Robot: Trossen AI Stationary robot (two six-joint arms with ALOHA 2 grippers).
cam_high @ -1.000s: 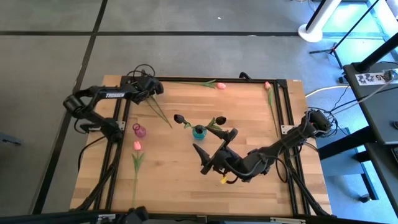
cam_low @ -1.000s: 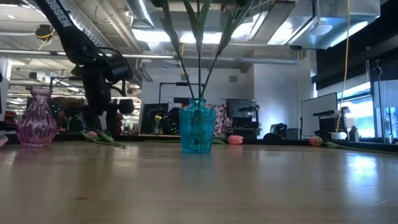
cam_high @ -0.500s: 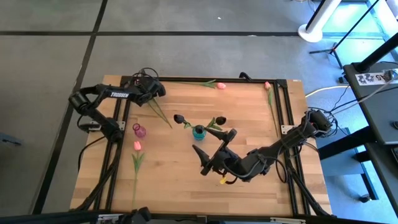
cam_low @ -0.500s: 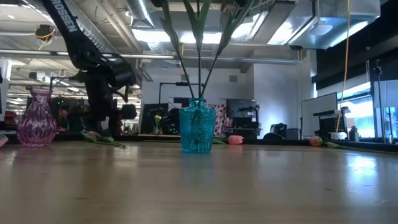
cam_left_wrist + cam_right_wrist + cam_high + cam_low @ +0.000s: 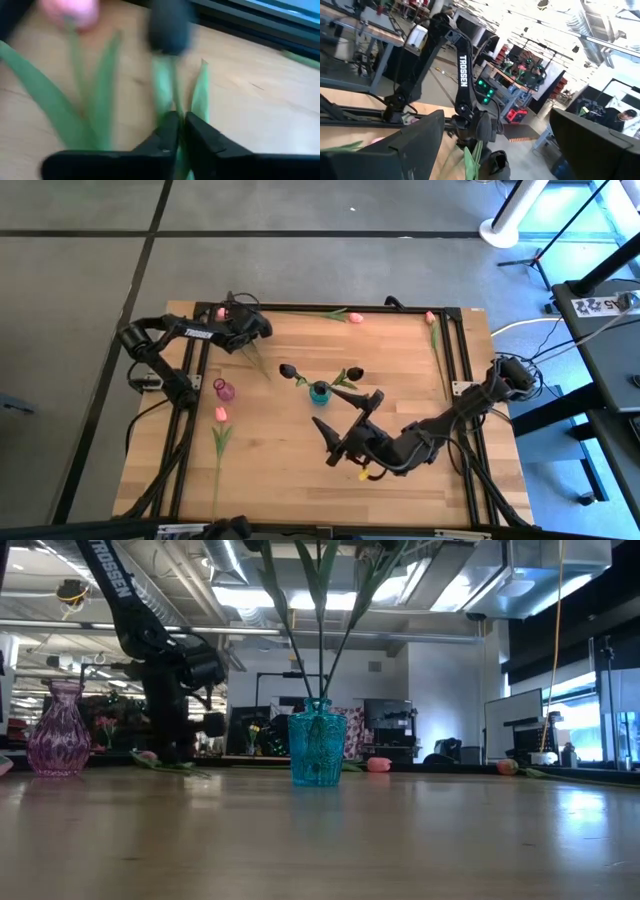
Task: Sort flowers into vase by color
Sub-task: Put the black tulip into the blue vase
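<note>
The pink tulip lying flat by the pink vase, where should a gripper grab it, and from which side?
Take the pink tulip by its bare stem below the leaves, straight down from above, jaws across the stem. It lies flat on the table, head toward the pink vase.

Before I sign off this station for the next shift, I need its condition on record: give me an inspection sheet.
Surface: wooden table, black-framed.
Job's things: teal vase holds dark tulips; pink vase holds no stems; pink tulips lie loose.
Clutter: nothing seen.
Grippers: left gripper, jaws shut on a dark tulip by its stem; right gripper open beside the teal vase.
Cables: black loops behind the left arm.
Surroundings: grey floor.
</note>
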